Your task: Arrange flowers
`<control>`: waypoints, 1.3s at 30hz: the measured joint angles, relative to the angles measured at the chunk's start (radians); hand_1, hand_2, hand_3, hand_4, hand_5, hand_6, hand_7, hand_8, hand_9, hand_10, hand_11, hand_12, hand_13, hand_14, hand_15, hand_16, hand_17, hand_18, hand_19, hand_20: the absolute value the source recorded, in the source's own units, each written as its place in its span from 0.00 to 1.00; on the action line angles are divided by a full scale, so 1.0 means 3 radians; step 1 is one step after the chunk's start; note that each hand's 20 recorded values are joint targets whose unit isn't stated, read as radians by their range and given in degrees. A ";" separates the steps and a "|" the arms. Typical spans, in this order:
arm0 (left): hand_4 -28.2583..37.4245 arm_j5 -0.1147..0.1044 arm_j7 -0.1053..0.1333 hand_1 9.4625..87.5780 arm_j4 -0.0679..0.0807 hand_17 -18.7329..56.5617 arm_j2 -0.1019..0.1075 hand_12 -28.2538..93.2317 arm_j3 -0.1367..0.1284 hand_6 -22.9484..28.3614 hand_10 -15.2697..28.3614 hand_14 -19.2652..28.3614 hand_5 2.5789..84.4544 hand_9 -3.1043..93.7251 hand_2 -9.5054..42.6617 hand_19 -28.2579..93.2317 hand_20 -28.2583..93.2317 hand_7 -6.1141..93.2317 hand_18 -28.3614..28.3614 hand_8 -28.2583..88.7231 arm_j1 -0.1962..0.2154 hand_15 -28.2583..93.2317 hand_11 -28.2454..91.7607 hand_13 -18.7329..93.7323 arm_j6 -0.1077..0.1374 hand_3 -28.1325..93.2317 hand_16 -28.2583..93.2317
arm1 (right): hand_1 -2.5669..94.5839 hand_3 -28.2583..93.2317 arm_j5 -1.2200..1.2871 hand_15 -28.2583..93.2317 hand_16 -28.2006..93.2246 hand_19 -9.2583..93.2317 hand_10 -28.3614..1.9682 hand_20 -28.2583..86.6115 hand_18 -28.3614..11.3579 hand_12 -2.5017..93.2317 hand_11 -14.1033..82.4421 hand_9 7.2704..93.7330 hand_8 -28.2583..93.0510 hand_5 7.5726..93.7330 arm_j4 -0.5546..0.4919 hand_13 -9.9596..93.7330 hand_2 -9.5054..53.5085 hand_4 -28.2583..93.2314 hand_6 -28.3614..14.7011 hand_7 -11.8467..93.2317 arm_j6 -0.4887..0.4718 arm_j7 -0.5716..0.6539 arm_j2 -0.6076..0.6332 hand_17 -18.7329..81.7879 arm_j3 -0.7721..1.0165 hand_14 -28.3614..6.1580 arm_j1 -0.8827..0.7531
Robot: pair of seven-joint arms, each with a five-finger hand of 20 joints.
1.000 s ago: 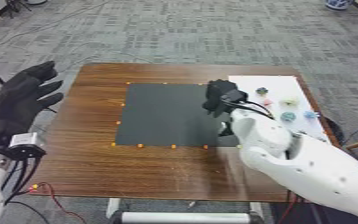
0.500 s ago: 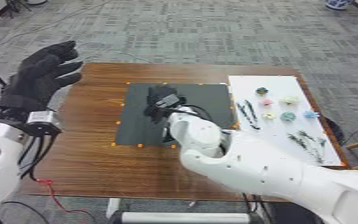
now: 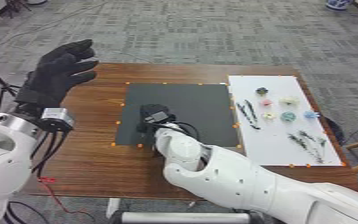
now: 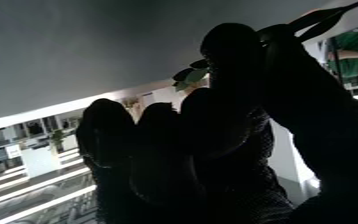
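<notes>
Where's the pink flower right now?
Head view, right side: the pink flower sits on the white sheet, between the dark flower and the yellow flower.

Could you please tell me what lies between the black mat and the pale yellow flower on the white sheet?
Dark, slender stems lie there, in the head view.

Grey patterned carpet (image 3: 184,35) surrounds the brown wooden bench (image 3: 113,175) — a blue-and-white pot (image 3: 338,4) stands beyond, far right.
</notes>
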 measured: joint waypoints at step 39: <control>0.04 -0.0002 -0.0077 0.21 0.0139 0.09 -0.0052 0.41 0.0284 0.47 0.55 0.65 0.23 0.20 0.01 0.54 0.31 0.32 0.85 0.14 -0.0290 0.53 0.40 0.24 -0.0127 0.81 0.23 | 0.39 0.93 -0.0232 0.92 0.60 1.00 0.66 0.77 0.12 0.53 0.74 0.91 0.42 0.87 0.0267 0.84 0.00 0.10 0.69 0.52 -0.0070 -0.0054 -0.0193 0.62 0.0035 0.55 -0.0077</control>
